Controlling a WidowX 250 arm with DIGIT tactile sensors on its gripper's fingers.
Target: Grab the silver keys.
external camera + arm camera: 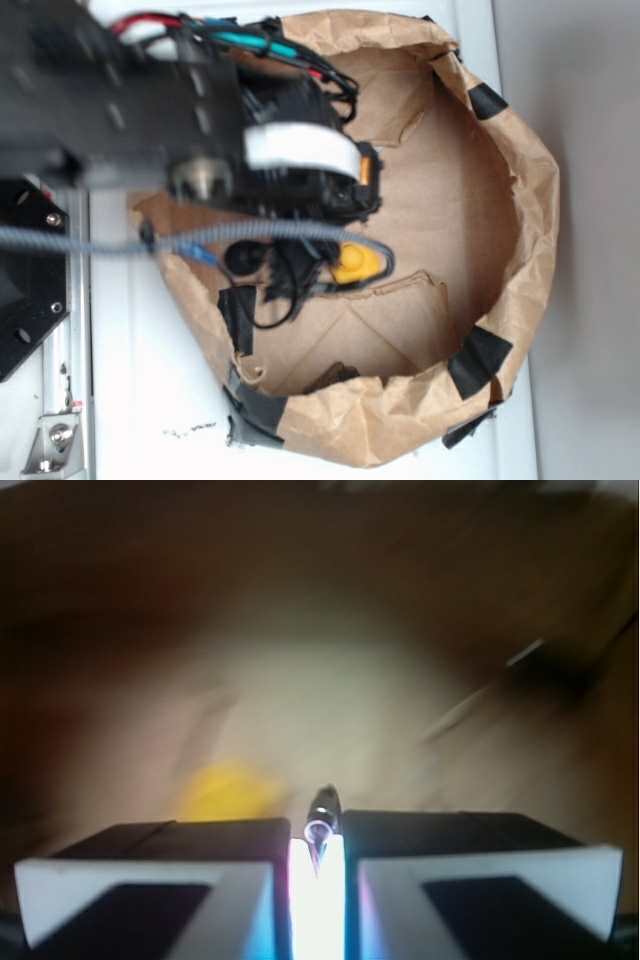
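In the wrist view my gripper (pixel 318 832) has its two jaws drawn close together, with only a narrow bright slit between them. A small shiny piece of the silver keys (pixel 323 808) sticks up out of that slit, pinched between the jaws. The rest of the bunch is hidden. The view is smeared by motion. A yellow rubber duck (pixel 225 790) lies just left of the jaws on the brown floor. In the exterior view the arm (pixel 150 100) covers the gripper and keys, and the duck (pixel 355 262) shows at its lower edge.
A brown paper bag wall (pixel 520 250), patched with black tape (pixel 480 360), rings the work area. A torn paper flap (pixel 400 300) lies on the floor beside the duck. A dark scrap (pixel 330 377) sits near the front wall. A dark blurred patch (pixel 550 675) shows ahead to the right.
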